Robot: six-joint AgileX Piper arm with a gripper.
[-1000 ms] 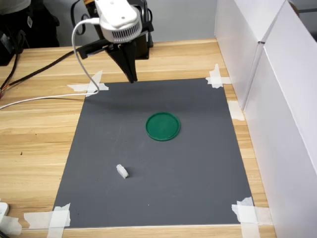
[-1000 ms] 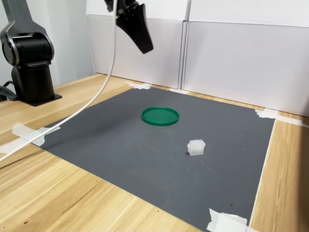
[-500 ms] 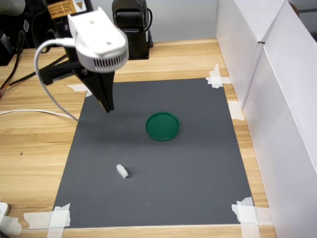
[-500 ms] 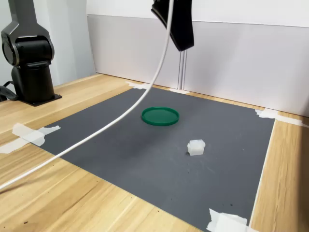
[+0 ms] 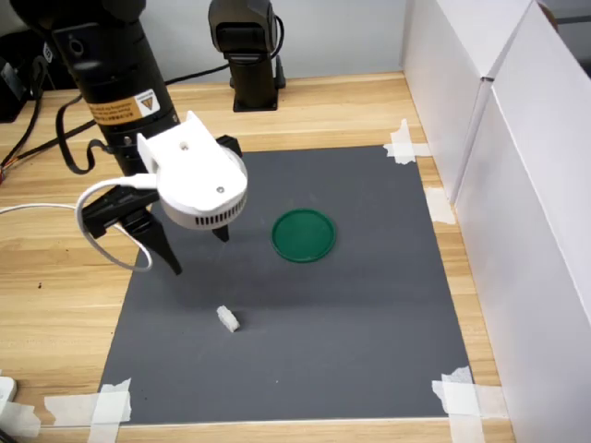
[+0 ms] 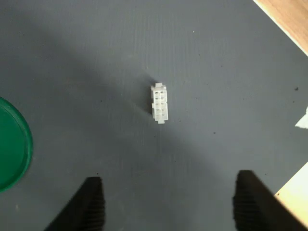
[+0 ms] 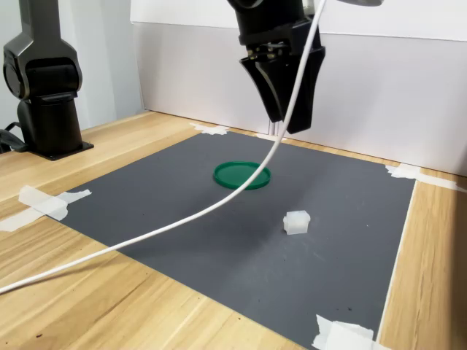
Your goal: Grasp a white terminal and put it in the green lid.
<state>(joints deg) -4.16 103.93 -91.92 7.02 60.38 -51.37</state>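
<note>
The white terminal (image 5: 228, 319) lies on the grey mat (image 5: 369, 314) towards its front left in the first exterior view. It is a tiny ribbed block, also seen in the wrist view (image 6: 160, 103) and the second exterior view (image 7: 296, 222). The green lid (image 5: 304, 235) rests flat near the mat's middle (image 7: 241, 176); only its edge shows in the wrist view (image 6: 12, 144). My gripper (image 5: 199, 256) hangs open above the mat, well clear of the terminal and holding nothing (image 7: 287, 124). In the wrist view the terminal sits ahead of the gap between the two black fingers (image 6: 91, 202).
White tape strips (image 5: 111, 402) hold down the mat's corners. White wall panels (image 5: 517, 185) line the first exterior view's right. The black arm base (image 5: 247, 51) stands at the back, and a white cable (image 7: 182, 219) trails from the wrist across the mat.
The gripper has swung from the mat's back edge forward and to the first exterior view's left, coming lower over the terminal. Its fingers, together before, now stand apart.
</note>
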